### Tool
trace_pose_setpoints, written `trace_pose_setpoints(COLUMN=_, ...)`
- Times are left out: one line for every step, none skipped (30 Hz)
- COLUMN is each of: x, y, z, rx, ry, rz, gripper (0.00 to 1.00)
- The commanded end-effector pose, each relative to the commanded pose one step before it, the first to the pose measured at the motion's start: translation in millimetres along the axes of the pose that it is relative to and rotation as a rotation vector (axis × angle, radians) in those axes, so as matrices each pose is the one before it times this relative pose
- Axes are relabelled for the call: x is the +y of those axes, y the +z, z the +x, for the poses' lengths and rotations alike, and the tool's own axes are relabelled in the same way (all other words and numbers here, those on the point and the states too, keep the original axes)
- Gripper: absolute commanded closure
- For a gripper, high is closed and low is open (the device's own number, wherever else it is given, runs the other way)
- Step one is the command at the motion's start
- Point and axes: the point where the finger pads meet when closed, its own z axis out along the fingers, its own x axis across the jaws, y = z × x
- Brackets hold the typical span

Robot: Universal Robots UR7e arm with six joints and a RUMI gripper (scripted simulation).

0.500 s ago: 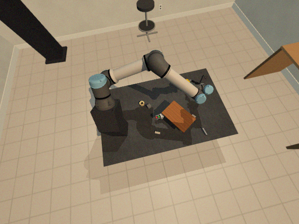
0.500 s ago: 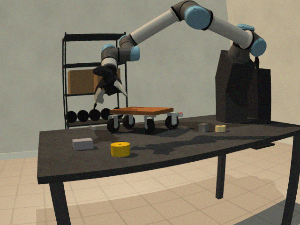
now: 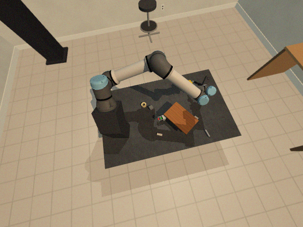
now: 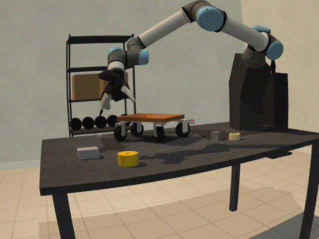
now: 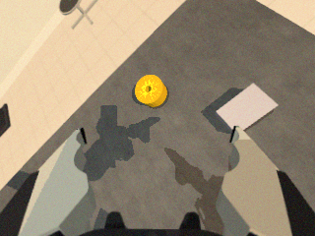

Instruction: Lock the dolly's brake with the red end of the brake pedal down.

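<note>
The dolly (image 3: 181, 117) has a wooden deck on four black casters and stands on the dark table; it also shows in the exterior view (image 4: 150, 117). Its brake pedal (image 3: 160, 118), with red and green ends, sticks out at the corner nearest the robot base, and shows at the dolly's right end in the exterior view (image 4: 191, 120). I cannot tell which end is down. My gripper (image 4: 117, 105) is open and empty, pointing down, well above the table beyond the dolly's opposite end. In the wrist view the open fingers frame bare table.
A yellow roll (image 5: 150, 90) (image 4: 127, 158) and a pale grey block (image 5: 247, 106) (image 4: 87, 152) lie below the gripper, near the table edge. A tape ring (image 4: 234, 136) and a grey cube (image 4: 216, 135) sit by the robot base. A shelf rack (image 4: 100, 84) stands behind.
</note>
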Motion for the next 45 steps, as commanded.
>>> trace_pose_setpoints(x=-1.18, y=-0.96, z=0.11, rx=0.00103, ry=-0.00152, rz=0.00087, gripper=0.0)
trace_pose_setpoints(x=0.0, y=0.0, z=0.0, rx=0.0, ry=0.0, rz=0.0, gripper=0.0)
trace_pose_setpoints(x=0.01, y=-0.01, z=0.0, rx=0.00001, ry=-0.00001, rz=-0.00001, gripper=1.0)
trace_pose_setpoints(x=0.09, y=-0.05, z=0.01, rx=0.00008, ry=-0.00004, rz=-0.00006, gripper=1.0)
trace_pose_setpoints(x=0.24, y=-0.13, z=0.02, rx=0.00021, ry=-0.0001, rz=-0.00017, gripper=1.0)
trace_pose_setpoints(x=0.45, y=-0.25, z=0.04, rx=0.00039, ry=-0.00018, rz=-0.00032, gripper=1.0)
trace_pose_setpoints(x=0.72, y=-0.41, z=0.06, rx=0.00063, ry=-0.00029, rz=-0.00052, gripper=1.0)
trace_pose_setpoints(x=0.54, y=-0.72, z=0.17, rx=0.00119, ry=-0.00117, rz=-0.00062, gripper=1.0)
trace_pose_setpoints(x=0.25, y=-1.1, z=0.3, rx=0.00182, ry=-0.00224, rz=-0.00063, gripper=1.0)
trace_pose_setpoints(x=0.56, y=-1.29, z=0.39, rx=0.00204, ry=-0.00237, rz=-0.00069, gripper=1.0)
trace_pose_setpoints(x=1.1, y=-0.87, z=0.22, rx=0.00172, ry=-0.00259, rz=-0.00131, gripper=1.0)
trace_pose_setpoints(x=1.35, y=-1.05, z=0.26, rx=0.00208, ry=-0.00315, rz=-0.0016, gripper=1.0)
trace_pose_setpoints(x=1.61, y=-1.25, z=0.3, rx=0.00247, ry=-0.00375, rz=-0.00192, gripper=1.0)
trace_pose_setpoints(x=1.89, y=-1.46, z=0.34, rx=0.00286, ry=-0.00438, rz=-0.00226, gripper=1.0)
trace_pose_setpoints(x=2.18, y=-1.67, z=0.36, rx=0.00327, ry=-0.00503, rz=-0.00263, gripper=1.0)
trace_pose_setpoints(x=2.49, y=-1.89, z=0.39, rx=0.00368, ry=-0.0057, rz=-0.00301, gripper=1.0)
trace_pose_setpoints(x=2.81, y=-2.11, z=0.4, rx=0.00409, ry=-0.00639, rz=-0.00342, gripper=1.0)
trace_pose_setpoints(x=0.0, y=0.0, z=0.0, rx=0.0, ry=0.0, rz=0.0, gripper=1.0)
trace_pose_setpoints(x=0.0, y=0.0, z=0.0, rx=0.0, ry=0.0, rz=0.0, gripper=1.0)
trace_pose_setpoints(x=3.14, y=-2.34, z=0.39, rx=0.0045, ry=-0.0071, rz=-0.00384, gripper=1.0)
trace_pose_setpoints(x=3.49, y=-2.56, z=0.38, rx=0.00489, ry=-0.0078, rz=-0.00428, gripper=1.0)
trace_pose_setpoints(x=3.84, y=-2.78, z=0.35, rx=0.00527, ry=-0.00852, rz=-0.00475, gripper=1.0)
trace_pose_setpoints(x=4.2, y=-3.0, z=0.29, rx=0.00563, ry=-0.00923, rz=-0.00523, gripper=1.0)
trace_pose_setpoints(x=4.56, y=-3.21, z=0.22, rx=0.00596, ry=-0.00993, rz=-0.00572, gripper=1.0)
trace_pose_setpoints(x=4.92, y=-3.41, z=0.13, rx=0.00627, ry=-0.01063, rz=-0.00624, gripper=1.0)
trace_pose_setpoints(x=5.29, y=-3.6, z=0.01, rx=0.00654, ry=-0.01131, rz=-0.00676, gripper=1.0)
trace_pose_setpoints(x=5.66, y=-3.79, z=-0.14, rx=0.00678, ry=-0.01198, rz=-0.00729, gripper=1.0)
trace_pose_setpoints(x=6.02, y=-3.96, z=-0.32, rx=0.00697, ry=-0.01263, rz=-0.00784, gripper=1.0)
trace_pose_setpoints(x=6.38, y=-4.12, z=-0.52, rx=0.00713, ry=-0.01326, rz=-0.00839, gripper=1.0)
trace_pose_setpoints(x=6.72, y=-4.26, z=-0.75, rx=0.00723, ry=-0.01386, rz=-0.00894, gripper=1.0)
trace_pose_setpoints(x=7.05, y=-4.39, z=-1.02, rx=0.00729, ry=-0.01444, rz=-0.00949, gripper=1.0)
trace_pose_setpoints(x=7.37, y=-4.5, z=-1.31, rx=0.00729, ry=-0.01499, rz=-0.01004, gripper=1.0)
trace_pose_setpoints(x=7.67, y=-4.6, z=-1.63, rx=0.00725, ry=-0.01552, rz=-0.01058, gripper=1.0)
trace_pose_setpoints(x=7.95, y=-4.68, z=-1.98, rx=0.00714, ry=-0.01601, rz=-0.01112, gripper=1.0)
trace_pose_setpoints(x=0.0, y=0.0, z=0.0, rx=0.0, ry=0.0, rz=0.0, gripper=1.0)
trace_pose_setpoints(x=0.0, y=0.0, z=0.0, rx=0.0, ry=0.0, rz=0.0, gripper=1.0)
trace_pose_setpoints(x=8.2, y=-4.74, z=-2.36, rx=0.00699, ry=-0.01646, rz=-0.01163, gripper=1.0)
trace_pose_setpoints(x=8.42, y=-4.79, z=-2.77, rx=0.00678, ry=-0.01688, rz=-0.01213, gripper=1.0)
trace_pose_setpoints(x=8.61, y=-4.82, z=-3.2, rx=0.00652, ry=-0.01727, rz=-0.0126, gripper=1.0)
trace_pose_setpoints(x=8.77, y=-4.83, z=-3.64, rx=0.00621, ry=-0.01762, rz=-0.01304, gripper=1.0)
trace_pose_setpoints(x=8.89, y=-4.82, z=-4.11, rx=0.00585, ry=-0.01793, rz=-0.01346, gripper=1.0)
trace_pose_setpoints(x=8.97, y=-4.79, z=-4.59, rx=0.00545, ry=-0.01821, rz=-0.01383, gripper=1.0)
trace_pose_setpoints(x=9.0, y=-4.75, z=-5.08, rx=0.005, ry=-0.01845, rz=-0.01417, gripper=1.0)
trace_pose_setpoints(x=0.0, y=0.0, z=0.0, rx=0.0, ry=0.0, rz=0.0, gripper=1.0)
trace_pose_setpoints(x=9.0, y=-4.69, z=-5.58, rx=0.00452, ry=-0.01865, rz=-0.01446, gripper=1.0)
